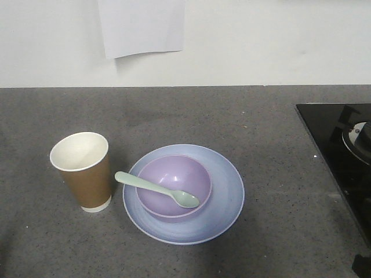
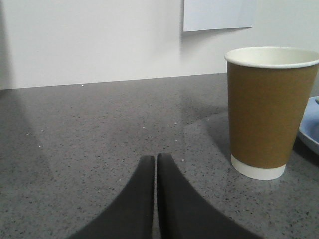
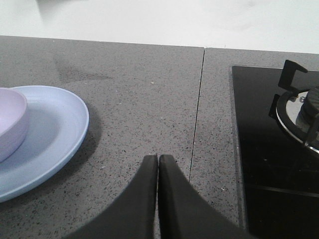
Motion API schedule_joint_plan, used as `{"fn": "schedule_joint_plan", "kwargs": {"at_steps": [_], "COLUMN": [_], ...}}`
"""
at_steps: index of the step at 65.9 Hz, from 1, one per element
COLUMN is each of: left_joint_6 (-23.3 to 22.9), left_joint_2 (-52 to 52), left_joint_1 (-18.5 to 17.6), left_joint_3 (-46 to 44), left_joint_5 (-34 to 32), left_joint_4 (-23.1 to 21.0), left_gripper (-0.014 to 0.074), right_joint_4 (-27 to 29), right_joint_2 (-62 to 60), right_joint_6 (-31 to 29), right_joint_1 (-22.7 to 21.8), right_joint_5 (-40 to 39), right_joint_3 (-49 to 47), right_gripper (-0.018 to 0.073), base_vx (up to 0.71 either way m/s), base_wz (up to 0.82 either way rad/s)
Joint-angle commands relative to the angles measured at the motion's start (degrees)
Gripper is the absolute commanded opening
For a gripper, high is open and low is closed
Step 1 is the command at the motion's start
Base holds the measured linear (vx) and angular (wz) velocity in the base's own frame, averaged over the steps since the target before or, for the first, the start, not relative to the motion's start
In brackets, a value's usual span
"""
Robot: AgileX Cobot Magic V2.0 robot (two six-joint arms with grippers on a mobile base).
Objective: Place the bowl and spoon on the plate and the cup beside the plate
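Grey desk, frame centre: plate holds bowl, spoon across bowl; empty cup left. Left end effector and right end effector pressed together, empty.

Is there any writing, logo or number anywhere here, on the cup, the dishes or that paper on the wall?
None can be read.
cup: plain brown, no print showing.
sheet of paper on the wall: blank on the side seen.
plate, bowl, spoon: no markings.
stove: no label visible.
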Motion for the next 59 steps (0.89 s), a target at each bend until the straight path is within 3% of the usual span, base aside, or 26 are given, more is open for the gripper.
{"fn": "schedule_joint_plan", "kwargs": {"at_steps": [1,59], "left_joint_6": [-0.59,-0.55], "left_joint_2": [-1.04,-0.99], "left_joint_1": [0.10,0.10], "left_joint_3": [1.56,1.45], "left_joint_5": [-4.57,-4.15], "left_joint_4": [-0.58,-0.58], "left_gripper": [-0.0006,-0.0006], "right_joint_4": [-0.83,-0.83], "right_joint_2": [0.32,0.32], "right_joint_6": [-0.34,-0.34], "right_joint_1": [-0.28,-0.28], "right_joint_5": [-4.02,-4.02], "right_joint_3": [-1.52,-1.52], "right_gripper": [-0.0006,-0.0006], "base_vx": [0.00,0.00], "base_wz": [0.00,0.00]}}
